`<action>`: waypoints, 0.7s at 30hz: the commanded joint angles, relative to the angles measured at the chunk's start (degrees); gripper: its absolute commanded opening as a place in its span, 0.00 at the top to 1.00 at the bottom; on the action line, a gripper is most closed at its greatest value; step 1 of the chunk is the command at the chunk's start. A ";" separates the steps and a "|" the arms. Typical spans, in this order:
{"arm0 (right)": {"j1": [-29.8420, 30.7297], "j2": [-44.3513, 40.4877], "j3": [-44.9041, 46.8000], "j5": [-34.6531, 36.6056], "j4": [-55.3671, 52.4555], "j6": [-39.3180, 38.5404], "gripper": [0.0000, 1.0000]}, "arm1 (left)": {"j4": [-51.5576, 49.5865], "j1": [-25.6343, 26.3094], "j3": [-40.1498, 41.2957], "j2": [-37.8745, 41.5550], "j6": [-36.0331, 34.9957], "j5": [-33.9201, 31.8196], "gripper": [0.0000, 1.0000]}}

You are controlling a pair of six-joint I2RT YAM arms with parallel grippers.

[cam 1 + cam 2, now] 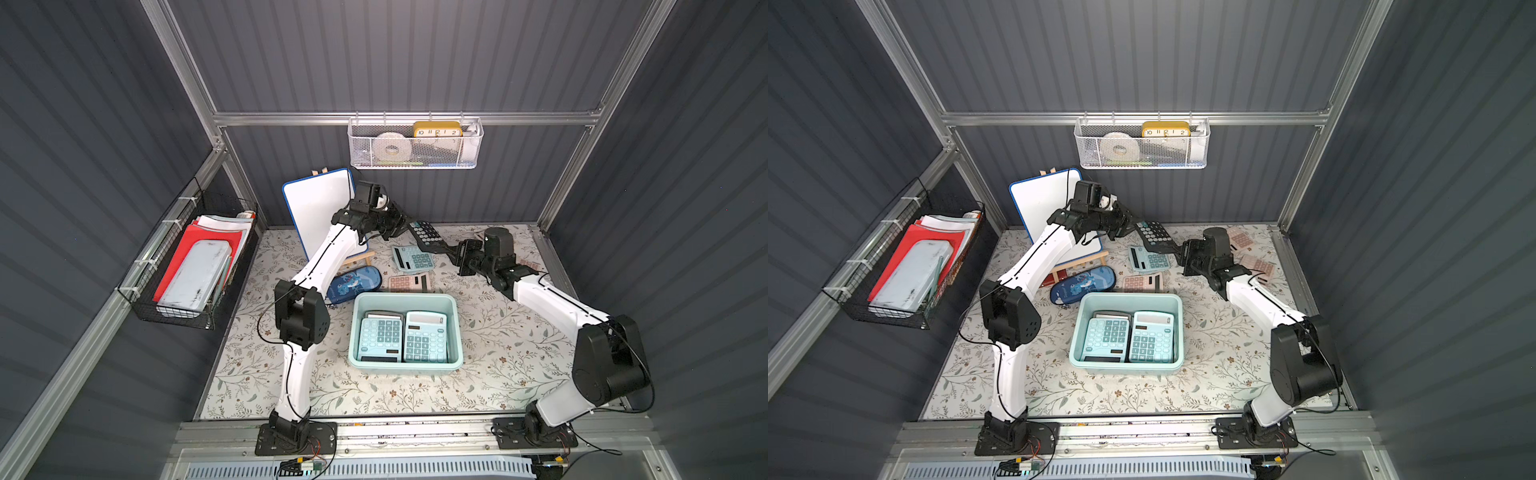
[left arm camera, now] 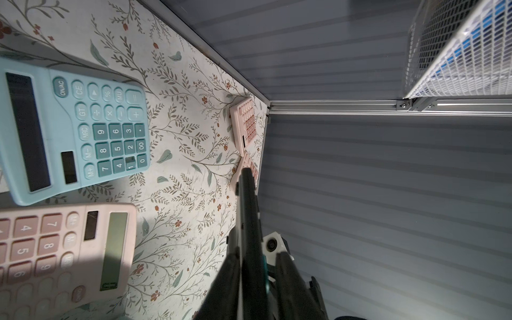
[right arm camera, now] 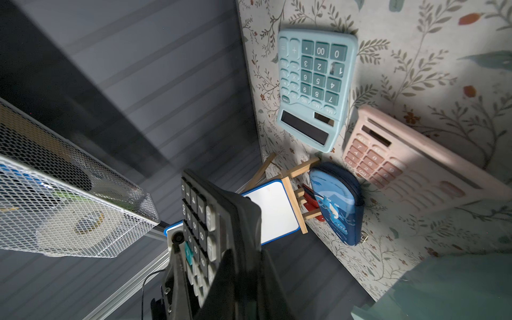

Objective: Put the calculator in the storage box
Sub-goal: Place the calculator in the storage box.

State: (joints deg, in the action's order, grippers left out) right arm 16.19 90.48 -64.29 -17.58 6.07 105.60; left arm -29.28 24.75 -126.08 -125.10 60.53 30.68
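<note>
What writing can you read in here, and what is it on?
"ON/AC", "CE", "GT", "MRC": teal calculator.
"10 11 12 1 2": yellow clock.
"M+", "7", "8": pink calculator.
Keys of the two calculators in the storage box: too small to read.

Dark grey ribbed walls (image 1: 395,54), aluminium frame rail (image 1: 291,118), floral-patterned tabletop (image 1: 498,353), bright even light.

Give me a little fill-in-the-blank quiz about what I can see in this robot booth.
1. The right gripper is shut on a ___ calculator, held above the table.
2. The clock in the white mesh basket is ___.
3. The pencil case beside the storage box is ___.
Missing words: black; yellow; blue.
</note>
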 commanded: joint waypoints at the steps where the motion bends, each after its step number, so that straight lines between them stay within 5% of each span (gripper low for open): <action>1: 0.34 0.94 -1.98 0.61 1.84 0.21 1.00 | -1.78 0.47 -2.13 -1.46 -0.50 1.97 0.81; 10: 0.34 0.50 -1.93 0.36 2.90 -1.02 0.99 | -2.21 0.30 -4.12 -1.63 -2.45 3.69 0.96; 15: -0.56 -2.52 0.07 -0.43 0.49 -3.45 0.56 | -5.99 -1.31 -6.50 -1.54 -6.55 5.65 0.98; 21: -3.86 -8.73 3.47 -1.69 -7.22 -8.83 0.32 | -11.97 -4.27 -4.18 1.80 -14.44 9.67 1.00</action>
State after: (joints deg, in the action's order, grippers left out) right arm 13.82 84.47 -61.76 -18.44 3.05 100.49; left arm -36.93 22.06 -130.67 -126.67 51.83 36.14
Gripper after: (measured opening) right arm 0.671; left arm 0.175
